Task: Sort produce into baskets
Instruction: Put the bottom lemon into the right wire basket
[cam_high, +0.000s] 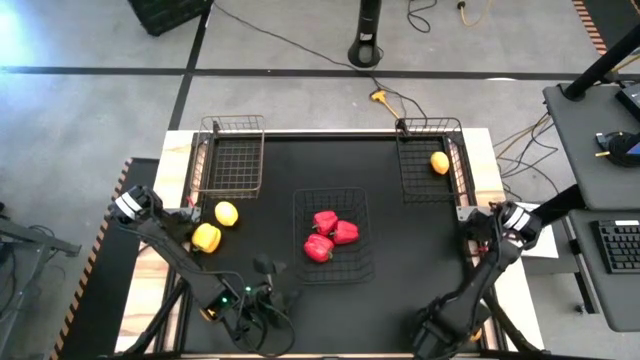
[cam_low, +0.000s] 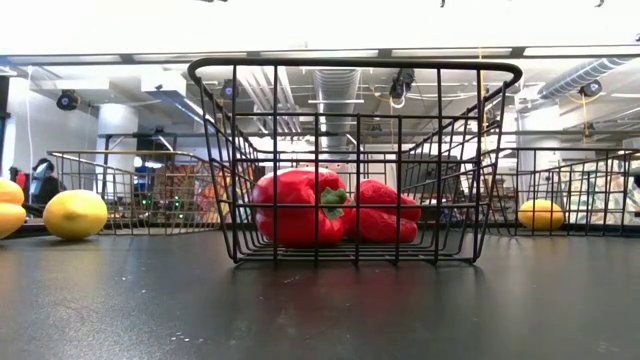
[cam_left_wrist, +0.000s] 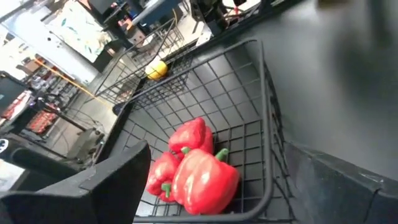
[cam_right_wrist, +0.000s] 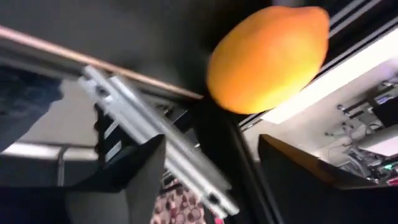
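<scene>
Three red peppers (cam_high: 328, 236) lie in the dark middle basket (cam_high: 360, 270). An orange fruit (cam_high: 439, 162) rests in the far right basket (cam_high: 415, 185). The copper basket (cam_high: 232, 155) stands at the far left. A yellow fruit (cam_high: 227, 212) and a yellow pepper (cam_high: 205, 237) lie on the table to its near side. My left gripper (cam_high: 268, 268) hangs open near the middle basket's near left corner, facing the peppers (cam_left_wrist: 196, 171). My right gripper (cam_right_wrist: 208, 146) is open. An orange fruit (cam_right_wrist: 267, 59) shows large just beyond its fingertips, by the table's edge.
My right arm (cam_high: 450, 315) covers the table's near right corner in the high view. My left arm (cam_high: 175, 250) runs slantwise past the yellow pepper. Bare black tabletop (cam_high: 420, 260) lies between the middle basket and the right arm. Cables trail on the floor beyond the far edge.
</scene>
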